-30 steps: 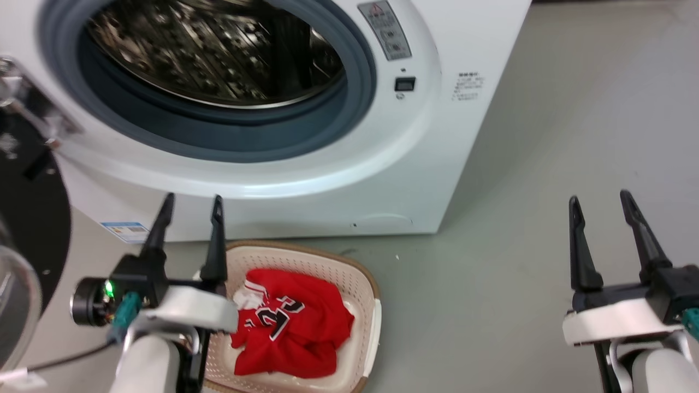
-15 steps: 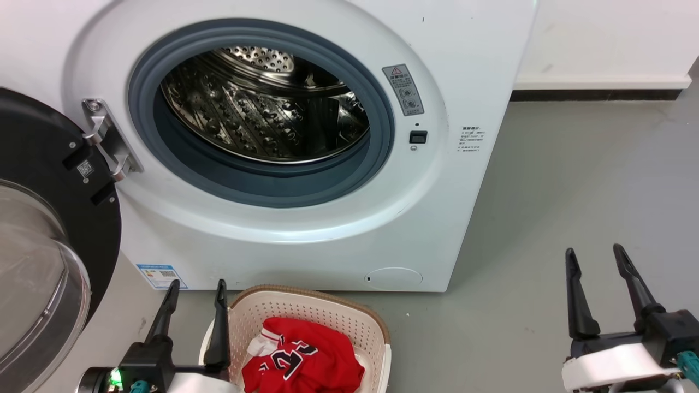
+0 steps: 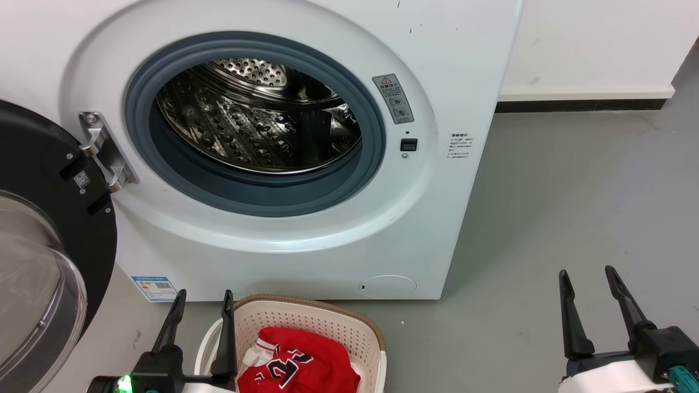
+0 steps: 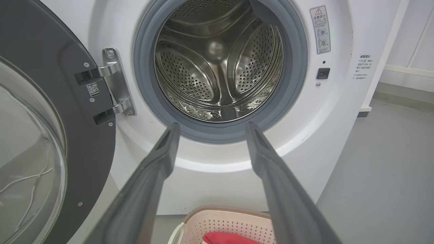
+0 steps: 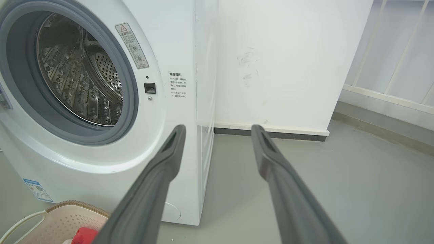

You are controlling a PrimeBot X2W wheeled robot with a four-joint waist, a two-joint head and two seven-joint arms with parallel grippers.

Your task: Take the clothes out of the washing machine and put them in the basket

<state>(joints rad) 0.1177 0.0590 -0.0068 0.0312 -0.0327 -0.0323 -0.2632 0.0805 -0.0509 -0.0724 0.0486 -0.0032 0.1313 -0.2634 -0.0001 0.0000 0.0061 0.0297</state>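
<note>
Left hand (image 3: pixel 203 297) and right hand (image 3: pixel 586 274) both spread. Red clothes (image 3: pixel 297 371) lie in the basket (image 3: pixel 327 305), just near of the washing machine (image 3: pixel 437 218); door (image 3: pixel 54 180) open, left.

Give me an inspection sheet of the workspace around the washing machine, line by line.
Surface: grey floor.
Job's things: washing machine with door swung open at the left; drum holds no clothes that show; red jersey lies in the basket in front of the machine.
Clutter: nothing seen.
Grippers: left gripper open, empty, at the basket's left edge; right gripper open, empty, over the floor.
Cables: thin pale lines behind the door glass; cannot tell if cables.
Surroundings: white wall with dark skirting; white railing.
</note>
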